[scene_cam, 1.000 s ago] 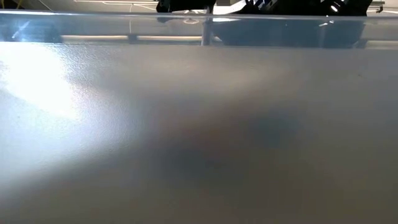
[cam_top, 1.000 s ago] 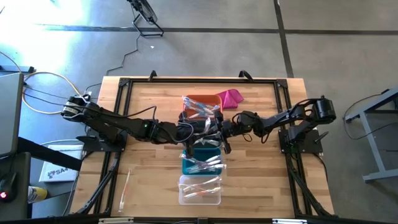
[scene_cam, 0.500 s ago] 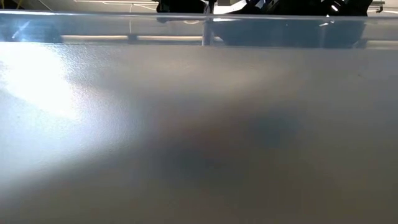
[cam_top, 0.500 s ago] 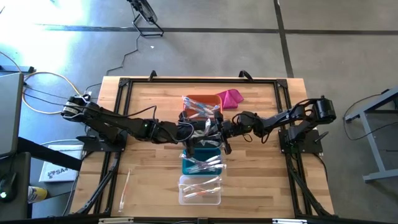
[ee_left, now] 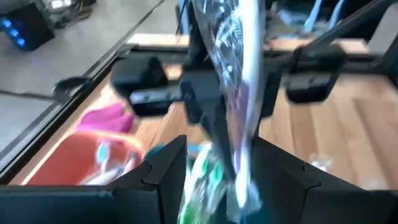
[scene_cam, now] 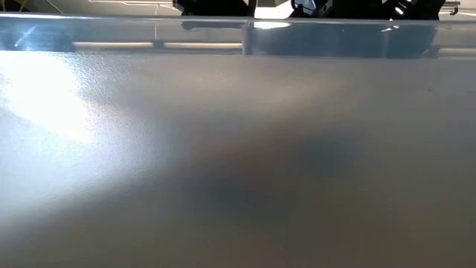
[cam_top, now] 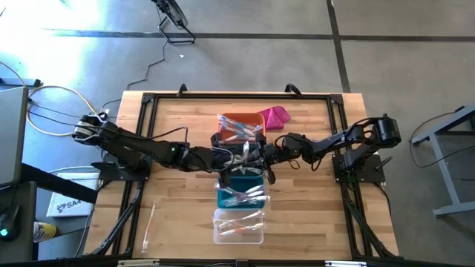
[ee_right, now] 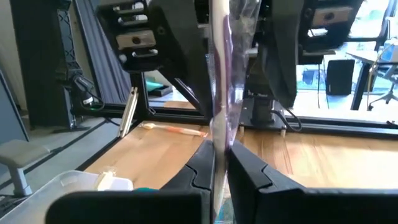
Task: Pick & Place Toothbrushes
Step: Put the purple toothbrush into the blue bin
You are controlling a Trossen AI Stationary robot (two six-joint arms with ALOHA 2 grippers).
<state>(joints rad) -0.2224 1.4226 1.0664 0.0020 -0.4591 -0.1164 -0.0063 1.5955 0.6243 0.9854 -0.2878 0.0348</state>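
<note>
Your right gripper (ee_right: 219, 163) pinches the wrapped toothbrush (ee_right: 222, 74) upright; your left gripper (ee_left: 214, 163) stands spread around it. The glossy wrapper could slip and drop outside the bins (cam_top: 239, 199).

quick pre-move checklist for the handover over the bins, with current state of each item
1. Right tool shut on the clear-wrapped pink-tinted toothbrush: ok.
2. Left tool open around that toothbrush: ok.
3. Toothbrush over the row of bins, near the teal plastic bin: ok.
4. Which bin it hangs above: cannot tell.
5. Magenta cloth lump apart from both tools: ok.
</note>
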